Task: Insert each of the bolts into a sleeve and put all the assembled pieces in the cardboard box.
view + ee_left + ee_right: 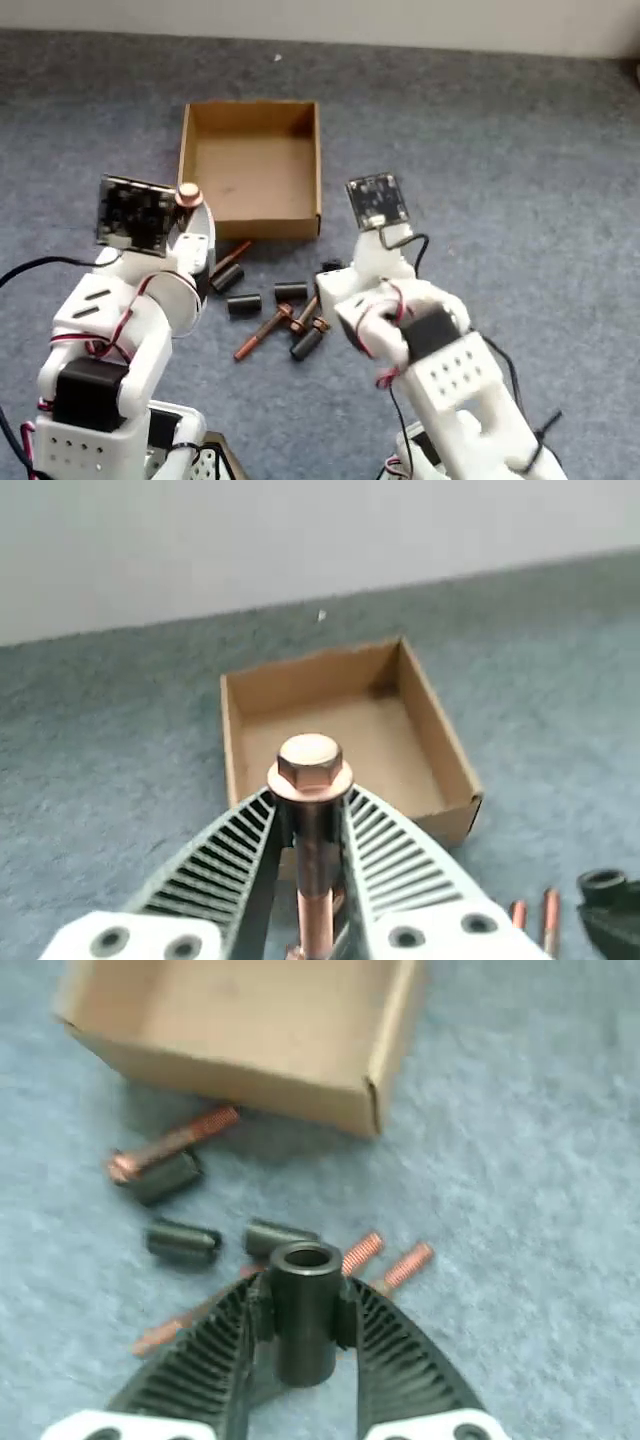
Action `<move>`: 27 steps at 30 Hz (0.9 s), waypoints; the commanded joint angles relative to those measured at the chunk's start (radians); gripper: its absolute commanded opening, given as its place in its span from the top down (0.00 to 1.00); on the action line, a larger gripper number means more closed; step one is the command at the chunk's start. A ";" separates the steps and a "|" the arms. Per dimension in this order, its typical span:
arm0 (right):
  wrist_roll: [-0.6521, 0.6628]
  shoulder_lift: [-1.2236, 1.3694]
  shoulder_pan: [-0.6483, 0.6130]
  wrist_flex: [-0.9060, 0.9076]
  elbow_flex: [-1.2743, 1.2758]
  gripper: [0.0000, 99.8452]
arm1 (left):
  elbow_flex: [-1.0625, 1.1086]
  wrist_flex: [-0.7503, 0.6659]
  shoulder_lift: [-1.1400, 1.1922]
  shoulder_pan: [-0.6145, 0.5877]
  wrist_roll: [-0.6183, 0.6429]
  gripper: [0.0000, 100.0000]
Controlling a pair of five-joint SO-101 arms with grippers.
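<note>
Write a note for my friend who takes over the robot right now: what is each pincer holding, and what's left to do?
Left pincer: shut on a bolt, held upright with its head up, near the cardboard box.
Right pincer: shut on a sleeve, open end up, over the carpet in front of the box.
Loose bolts and loose sleeves lie on the carpet between the arms and the box.
Done: one bolt and one sleeve picked up. Nothing assembled is in the box.
Left: put the held bolt into the held sleeve, box it, then do the same with the rest.
</note>
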 commanded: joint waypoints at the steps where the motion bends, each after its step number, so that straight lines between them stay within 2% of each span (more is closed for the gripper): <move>1: -0.021 -0.209 -0.048 -0.116 0.061 0.99 | -0.005 -0.095 -0.024 0.021 0.092 1.00; 3: -0.018 -0.320 -0.067 -0.222 0.162 1.00 | -0.005 -0.118 -0.024 0.022 0.120 1.00; 7: 0.107 -0.498 -0.101 -0.470 0.387 1.00 | -0.005 -0.146 -0.024 0.025 0.138 1.00; 12: 0.247 -0.674 -0.145 -0.762 0.657 1.00 | -0.005 -0.152 -0.024 0.136 0.138 1.00; 19: 0.272 -0.846 -0.231 -0.802 0.846 1.00 | 0.016 -0.184 -0.033 0.248 0.138 1.00; 27: 0.269 -0.881 -0.251 -0.803 0.883 1.00 | 0.206 -0.308 -0.193 0.318 0.137 1.00</move>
